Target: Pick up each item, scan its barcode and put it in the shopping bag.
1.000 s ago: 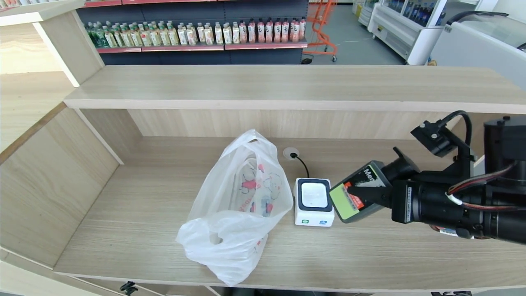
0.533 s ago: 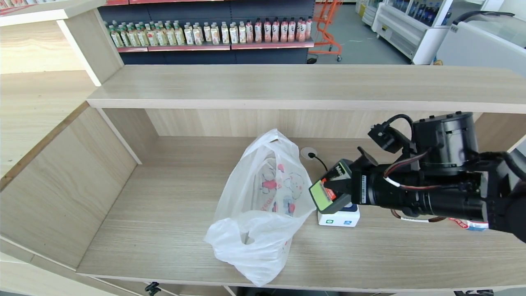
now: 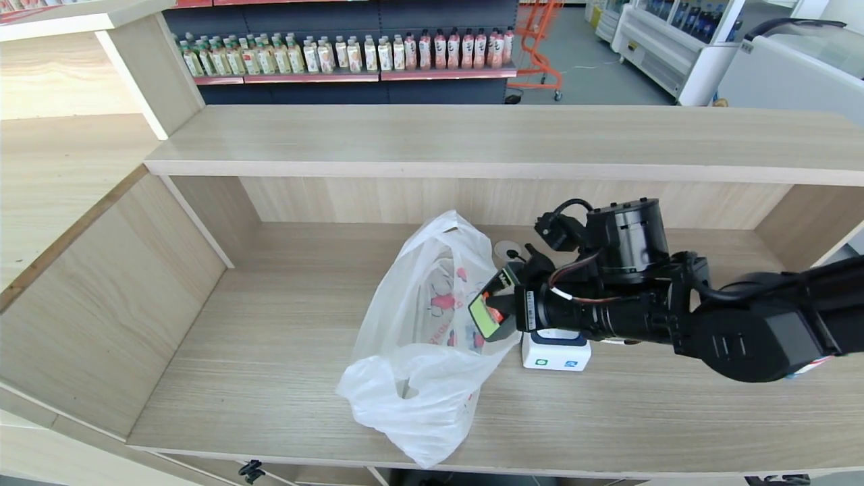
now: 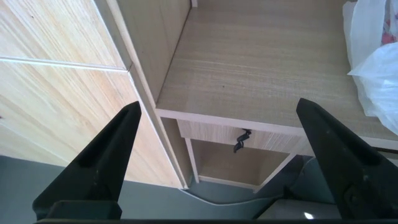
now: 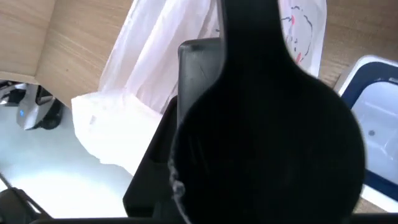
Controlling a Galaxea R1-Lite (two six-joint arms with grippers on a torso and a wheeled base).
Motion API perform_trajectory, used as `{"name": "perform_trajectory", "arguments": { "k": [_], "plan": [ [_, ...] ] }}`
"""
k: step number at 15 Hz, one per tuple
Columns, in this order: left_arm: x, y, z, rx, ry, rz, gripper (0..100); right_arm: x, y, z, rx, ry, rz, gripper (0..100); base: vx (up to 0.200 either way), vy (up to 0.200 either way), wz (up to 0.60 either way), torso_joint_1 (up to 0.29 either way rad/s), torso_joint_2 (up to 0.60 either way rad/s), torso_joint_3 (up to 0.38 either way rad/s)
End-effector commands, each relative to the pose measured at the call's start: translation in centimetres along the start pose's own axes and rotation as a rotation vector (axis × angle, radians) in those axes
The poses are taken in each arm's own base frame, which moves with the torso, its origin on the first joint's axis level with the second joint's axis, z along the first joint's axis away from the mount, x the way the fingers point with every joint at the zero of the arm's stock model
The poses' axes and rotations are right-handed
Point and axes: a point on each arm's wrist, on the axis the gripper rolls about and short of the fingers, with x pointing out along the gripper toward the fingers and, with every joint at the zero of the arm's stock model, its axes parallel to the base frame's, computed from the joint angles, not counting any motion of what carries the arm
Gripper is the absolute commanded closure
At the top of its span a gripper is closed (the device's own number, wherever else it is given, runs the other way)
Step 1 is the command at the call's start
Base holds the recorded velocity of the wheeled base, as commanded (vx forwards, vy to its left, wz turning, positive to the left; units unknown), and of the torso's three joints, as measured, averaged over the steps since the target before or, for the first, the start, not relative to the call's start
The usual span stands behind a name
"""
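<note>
**Bench** [image 3: 270,351]: the pale wooden work surface, walled at the back and at both ends, carries everything below.

**Bag** [image 3: 418,351]: thin white plastic, standing slack near the middle of the bench, its mouth turned up between one handle at the back and another near the front edge. A printed packet shows through the film. We judge it the main hazard. It has no stiffness, so a sideways push would fold it or slide it towards the left end, and the mouth could close.

**Right gripper** [image 3: 503,307]: reaches in from the right end, slanting down towards the bag, with its jaws clamped on the box. **Left gripper** [image 4: 217,106]: hangs off the front left corner with its jaws apart and nothing between them, well away from the bag. In our judgement it cannot steady the bag from there.

**Scanner** [image 3: 555,351]: a small white block just right of the bag, partly under the right wrist. We think a low pass of the arm could knock it.

**Box** [image 3: 484,316]: dark with a green end face, held clear of the bench at the right edge of the bag's open mouth, above the rim. If released here, it might still fall outside the bag, between bag and scanner. A corner might also snag the film.

**Cable** [image 3: 516,256]: runs from the scanner to a port by the back wall, and the arm could catch it.
</note>
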Motion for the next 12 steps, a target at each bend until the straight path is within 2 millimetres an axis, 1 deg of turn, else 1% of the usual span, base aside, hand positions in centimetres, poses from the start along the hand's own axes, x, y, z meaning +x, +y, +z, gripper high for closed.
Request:
{"name": "perform_trajectory", "arguments": {
  "k": [1,4,5,6,8,10,11,12],
  "plan": [
    [0.0,0.0,0.0,0.0,0.0,0.001,0,2.9,-0.5,-2.0,-0.053,0.046,-0.002,100,0.0,0.0,0.0,0.0,0.0,0.0],
    [0.0,0.0,0.0,0.0,0.0,0.001,0,5.1,-0.5,-3.5,-0.214,0.051,0.016,100,0.0,0.0,0.0,0.0,0.0,0.0],
    [0.0,0.0,0.0,0.0,-0.001,0.001,0,5.4,-0.5,-3.6,-0.227,0.049,0.019,100,0.0,0.0,0.0,0.0,0.0,0.0],
    [0.0,0.0,0.0,0.0,0.0,0.001,0,6.5,-0.5,-3.9,-0.262,0.025,0.025,100,0.0,0.0,0.0,0.0,0.0,0.0],
    [0.0,0.0,0.0,0.0,-0.001,0.001,0,7.8,-0.8,-4.9,-0.328,0.018,0.029,100,0.0,0.0,0.0,0.0,0.0,0.0],
    [0.0,0.0,0.0,0.0,0.0,0.001,0,8.5,0.0,-5.1,-0.361,0.015,0.049,100,0.0,0.0,0.0,0.0,0.0,0.0],
    [0.0,0.0,0.0,0.0,-0.001,0.001,0,8.6,0.4,-4.9,-0.362,-0.012,0.067,0,0.0,0.0,0.0,0.0,0.0,0.0],
    [0.0,0.0,0.0,0.0,-0.001,0.001,0,8.7,0.8,-4.3,-0.351,-0.053,0.089,0,0.0,0.0,0.0,0.0,0.0,0.0]
  ]
}}
